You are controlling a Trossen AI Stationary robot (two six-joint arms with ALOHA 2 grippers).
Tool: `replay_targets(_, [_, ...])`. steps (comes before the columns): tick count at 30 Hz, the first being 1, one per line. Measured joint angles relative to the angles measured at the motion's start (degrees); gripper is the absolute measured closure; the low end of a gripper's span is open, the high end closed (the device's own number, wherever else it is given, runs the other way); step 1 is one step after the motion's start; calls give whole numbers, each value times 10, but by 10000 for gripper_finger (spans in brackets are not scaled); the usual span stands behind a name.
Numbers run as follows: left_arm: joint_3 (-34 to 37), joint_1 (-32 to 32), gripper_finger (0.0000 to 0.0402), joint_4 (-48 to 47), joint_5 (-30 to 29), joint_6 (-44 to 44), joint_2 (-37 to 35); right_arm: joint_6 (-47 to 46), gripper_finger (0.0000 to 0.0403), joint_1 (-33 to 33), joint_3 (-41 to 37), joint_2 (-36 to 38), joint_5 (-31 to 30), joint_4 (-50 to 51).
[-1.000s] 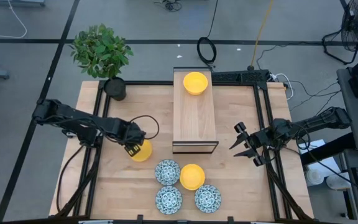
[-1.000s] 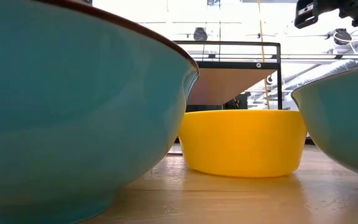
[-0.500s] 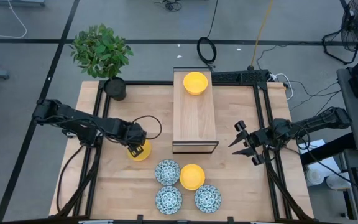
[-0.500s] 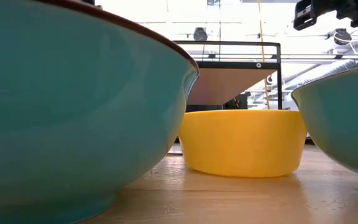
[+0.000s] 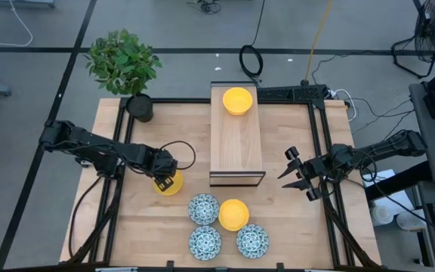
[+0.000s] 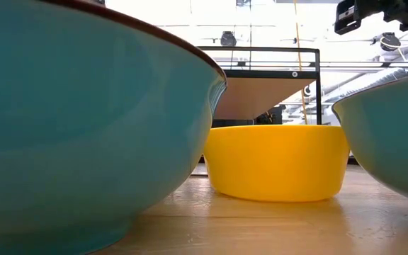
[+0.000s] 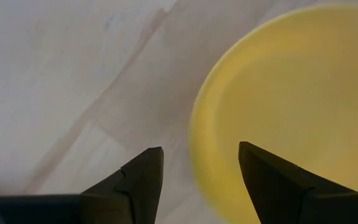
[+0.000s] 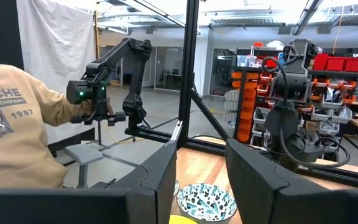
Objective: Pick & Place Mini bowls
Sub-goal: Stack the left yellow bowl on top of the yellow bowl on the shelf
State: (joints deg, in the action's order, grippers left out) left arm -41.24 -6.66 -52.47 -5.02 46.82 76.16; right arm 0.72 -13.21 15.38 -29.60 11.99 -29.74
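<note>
A plain yellow mini bowl (image 5: 174,185) rests on its base on the table's left half. My left gripper (image 5: 162,180) is open right above it. In the left wrist view one finger (image 7: 143,177) stands outside the bowl's rim (image 7: 194,134) and the other (image 7: 263,174) over its inside (image 7: 291,93). A second yellow bowl (image 5: 233,214) sits near the front among three blue floral bowls (image 5: 203,208) (image 5: 205,242) (image 5: 252,241). A third yellow bowl (image 5: 238,100) sits on the wooden platform's far end. My right gripper (image 5: 287,168) waits open at the table's right.
A raised wooden platform (image 5: 236,143) runs down the table's middle. A dark pot with a green plant (image 5: 139,106) stands at the far left corner. A black frame (image 5: 319,136) borders the table. A person in a beige sweatshirt (image 8: 11,124) shows beyond the table in the right wrist view.
My left gripper has shifted a little further over the yellow bowl on the left, covering more of it. The bowl has stayed in place.
</note>
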Motion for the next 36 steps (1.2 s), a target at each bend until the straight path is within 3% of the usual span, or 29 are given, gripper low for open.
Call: replay_targets(36, [3,0,188,3,-41,-42,-1,2,277,0,0,0,0,0])
